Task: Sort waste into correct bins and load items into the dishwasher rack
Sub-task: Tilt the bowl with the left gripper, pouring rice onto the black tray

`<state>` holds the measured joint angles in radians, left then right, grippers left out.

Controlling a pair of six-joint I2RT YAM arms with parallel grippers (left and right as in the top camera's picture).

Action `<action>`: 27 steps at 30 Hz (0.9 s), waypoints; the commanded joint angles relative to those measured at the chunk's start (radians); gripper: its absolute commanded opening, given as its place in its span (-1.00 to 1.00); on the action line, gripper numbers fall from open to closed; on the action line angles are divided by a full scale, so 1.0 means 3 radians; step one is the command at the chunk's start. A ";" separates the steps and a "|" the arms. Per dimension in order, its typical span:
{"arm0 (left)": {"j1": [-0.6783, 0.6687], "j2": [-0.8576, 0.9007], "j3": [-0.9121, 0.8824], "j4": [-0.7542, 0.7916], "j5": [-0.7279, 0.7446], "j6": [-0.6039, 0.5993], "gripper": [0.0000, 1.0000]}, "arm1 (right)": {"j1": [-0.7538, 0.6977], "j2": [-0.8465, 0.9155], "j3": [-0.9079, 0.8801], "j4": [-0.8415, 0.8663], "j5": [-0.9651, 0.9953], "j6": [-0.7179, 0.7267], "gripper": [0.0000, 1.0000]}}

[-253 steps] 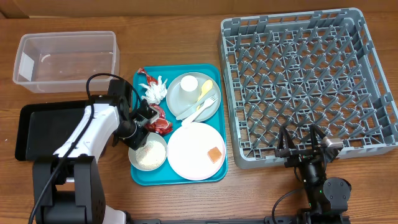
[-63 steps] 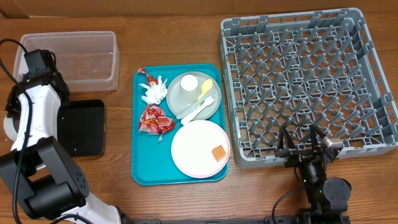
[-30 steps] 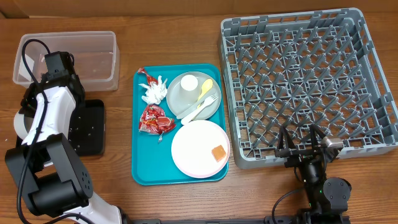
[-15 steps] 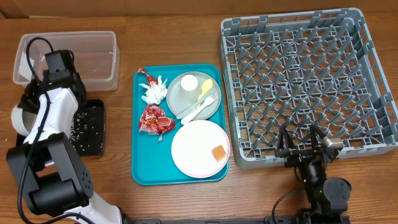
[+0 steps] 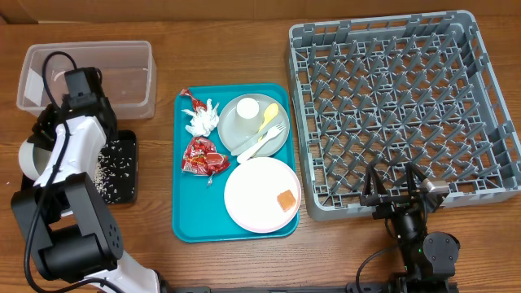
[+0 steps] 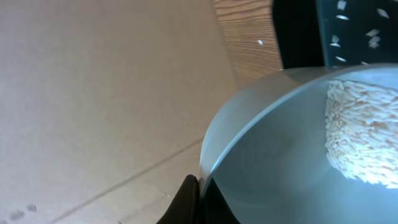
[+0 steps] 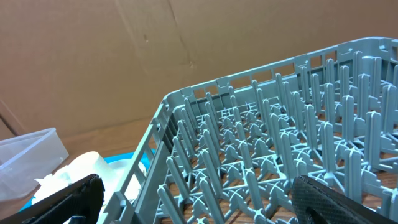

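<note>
My left gripper (image 6: 200, 196) is shut on the rim of the white bowl (image 5: 29, 155), which is tilted over the black tray (image 5: 122, 183). Rice (image 6: 364, 137) is heaped at the bowl's lower side, and loose grains (image 5: 112, 163) lie scattered on the black tray. The red wrapper (image 5: 203, 156) and the white napkin (image 5: 202, 118) lie on the teal tray (image 5: 189, 221). The grey plate (image 5: 244, 137) carries the cup (image 5: 247, 110), spoon (image 5: 268, 117) and fork (image 5: 264, 140). An orange cube (image 5: 284, 200) sits on the white plate (image 5: 252, 195). My right gripper (image 5: 396, 191) hangs open at the near edge of the dishwasher rack (image 5: 403, 110).
The clear tub (image 5: 85, 77) stands behind the black tray, just beyond my left arm. The rack's upright pegs (image 7: 280, 143) fill the right wrist view. Bare wooden table lies in front of the teal tray and the rack.
The left arm carried the bowl from the teal tray to the black tray. In the last second the bowl tipped further and more rice spilled onto the tray. The right arm stayed still.
</note>
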<state>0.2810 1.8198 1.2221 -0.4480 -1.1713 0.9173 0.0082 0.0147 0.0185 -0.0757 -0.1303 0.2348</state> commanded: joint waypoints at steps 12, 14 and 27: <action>-0.0047 0.0031 -0.0074 0.0456 -0.0298 0.0328 -0.92 | -0.0006 -0.0032 -0.0034 0.0011 0.0018 0.0001 1.00; -0.0047 0.0031 -0.0074 0.0458 -0.0317 0.0451 -0.92 | -0.0006 -0.0032 -0.0034 0.0011 0.0018 0.0001 1.00; -0.0066 0.0031 -0.0075 0.0225 -0.0102 0.0306 -0.92 | -0.0006 -0.0032 -0.0034 0.0011 0.0019 0.0001 1.00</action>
<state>0.2741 1.8217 1.1969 -0.3744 -1.2110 1.0134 0.0082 0.0147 0.0185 -0.0757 -0.1303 0.2348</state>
